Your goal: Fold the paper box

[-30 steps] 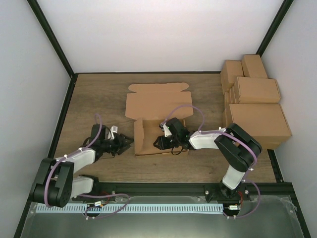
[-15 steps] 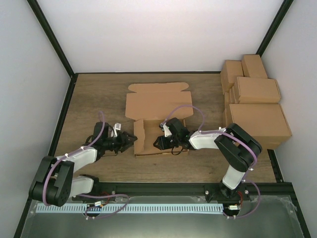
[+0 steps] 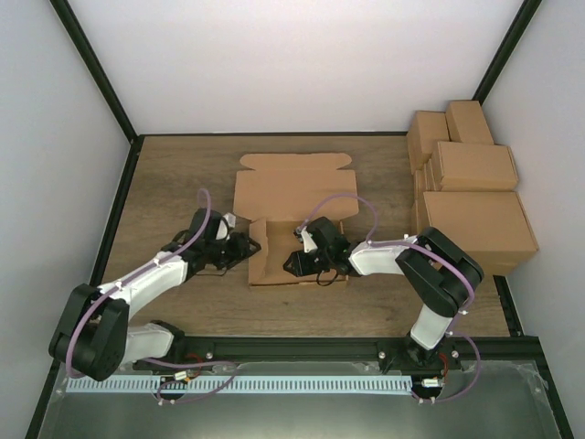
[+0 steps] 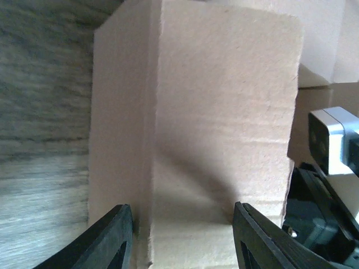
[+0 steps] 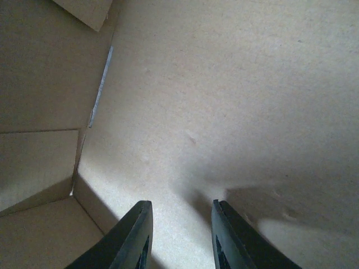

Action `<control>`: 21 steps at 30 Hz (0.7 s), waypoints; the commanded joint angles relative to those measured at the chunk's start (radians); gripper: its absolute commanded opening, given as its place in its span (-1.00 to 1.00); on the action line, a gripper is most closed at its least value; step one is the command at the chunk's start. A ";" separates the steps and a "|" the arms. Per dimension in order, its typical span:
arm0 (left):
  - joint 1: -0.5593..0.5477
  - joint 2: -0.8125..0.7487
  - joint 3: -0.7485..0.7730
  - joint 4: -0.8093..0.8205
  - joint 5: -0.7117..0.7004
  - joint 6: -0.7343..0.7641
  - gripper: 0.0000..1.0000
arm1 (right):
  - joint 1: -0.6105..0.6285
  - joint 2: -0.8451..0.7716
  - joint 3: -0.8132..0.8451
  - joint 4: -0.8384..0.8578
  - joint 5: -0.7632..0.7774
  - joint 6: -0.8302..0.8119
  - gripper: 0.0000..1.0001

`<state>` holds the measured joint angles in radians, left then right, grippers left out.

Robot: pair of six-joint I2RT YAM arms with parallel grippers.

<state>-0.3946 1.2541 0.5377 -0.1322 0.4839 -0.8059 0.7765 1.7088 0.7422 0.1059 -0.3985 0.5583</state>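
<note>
The paper box [image 3: 292, 194] lies mid-table: its lid panel is flat at the back and its base is at the front, with the left side wall [image 3: 259, 251] raised. My left gripper [image 3: 249, 245] is open, its tips against the outside of that wall. In the left wrist view the cardboard wall [image 4: 219, 112] fills the frame between the spread fingers of the left gripper [image 4: 182, 238]. My right gripper [image 3: 297, 262] is inside the base, open and empty. In the right wrist view the right gripper [image 5: 180, 227] points down at the box floor [image 5: 224, 101].
Several finished brown cartons [image 3: 471, 183] are stacked at the back right. A black frame rail [image 3: 110, 219] runs along the table's left edge, and white walls enclose the table. The right gripper's body [image 4: 336, 145] shows past the box wall in the left wrist view.
My left arm has reached right and forward from the bare table to the box's left wall, and the box has shifted slightly right. The right arm has not moved.
</note>
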 commanded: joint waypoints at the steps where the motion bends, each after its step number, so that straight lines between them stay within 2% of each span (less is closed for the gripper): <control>1: -0.056 0.005 0.084 -0.194 -0.210 0.084 0.03 | 0.001 0.000 0.003 -0.023 -0.012 -0.006 -0.38; 12: -0.188 0.170 0.206 -0.302 -0.396 0.104 -0.16 | 0.001 -0.037 0.000 -0.048 0.000 -0.015 -0.38; 17: -0.262 0.244 0.301 -0.406 -0.548 0.128 -0.64 | 0.003 -0.105 -0.006 -0.081 0.046 -0.029 -0.36; 19: -0.300 0.274 0.340 -0.449 -0.618 0.119 -0.89 | 0.003 -0.137 -0.009 -0.087 0.061 -0.039 -0.35; 21: -0.332 0.304 0.376 -0.485 -0.672 0.113 -0.92 | 0.002 -0.161 -0.010 -0.087 0.062 -0.044 -0.34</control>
<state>-0.6708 1.5146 0.8410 -0.5182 -0.0292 -0.6964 0.7761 1.6123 0.7311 0.0334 -0.3679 0.5400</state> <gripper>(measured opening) 0.059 0.325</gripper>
